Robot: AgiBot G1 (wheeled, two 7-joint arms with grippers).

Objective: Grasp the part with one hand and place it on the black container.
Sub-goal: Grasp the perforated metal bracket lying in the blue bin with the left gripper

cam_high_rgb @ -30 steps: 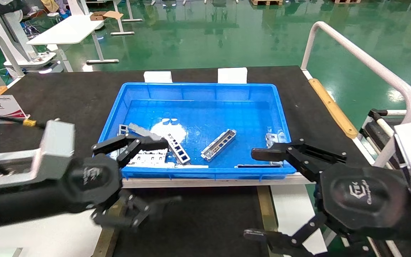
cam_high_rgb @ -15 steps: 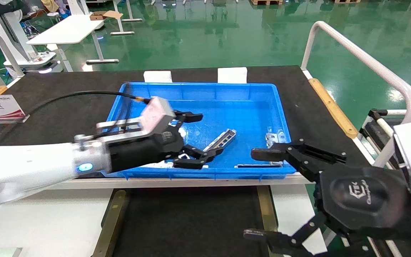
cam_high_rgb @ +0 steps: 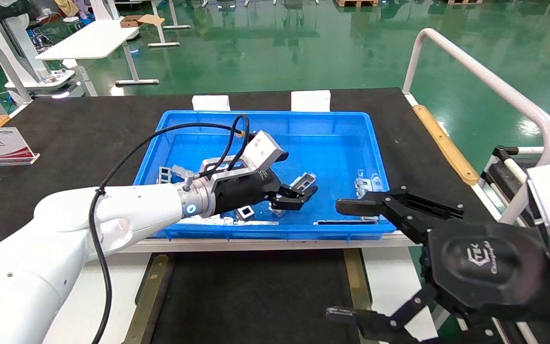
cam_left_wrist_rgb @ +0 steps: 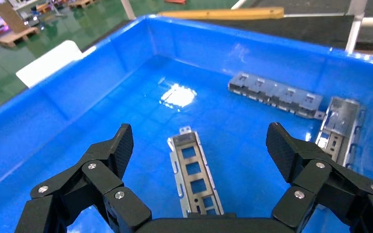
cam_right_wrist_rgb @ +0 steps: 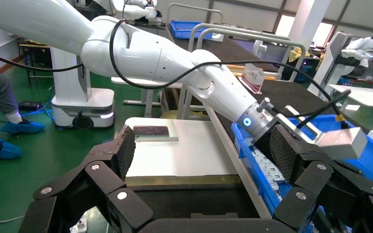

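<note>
I have the left gripper [cam_high_rgb: 299, 195] reached out over the blue plastic bin [cam_high_rgb: 265, 122], hovering high over its floor, a little toward four o'clock of the bin's centre. In the left wrist view its two black fingers [cam_left_wrist_rgb: 108, 160] are spread wide, one on each side of the part [cam_left_wrist_rgb: 194, 175], a narrow silver-grey stamped metal bracket with a row of rectangular cutouts, and neither finger touches it. The part lies flat on the bin floor, running lengthwise between the fingers.

Beyond it, the left wrist view shows two more metal pieces on the bin floor: a long grey strip [cam_left_wrist_rgb: 275, 94] and a shiny bracket [cam_left_wrist_rgb: 341, 126] close to the bin's wall. From the head view I see a pile of whitish plates with square holes [cam_high_rgb: 208, 219] at about seven o'clock in the bin; I cannot count them, as the arm covers part of the pile.

The black container [cam_high_rgb: 256, 296], a flat matte-black surface edged by two brass-yellow strips, lies at six o'clock, just in front of the bin. The bin stands on the black tabletop [cam_high_rgb: 89, 124].

The right gripper [cam_high_rgb: 349, 260] hangs parked at about four o'clock, outside the bin, its fingers spread wide on nothing.
</note>
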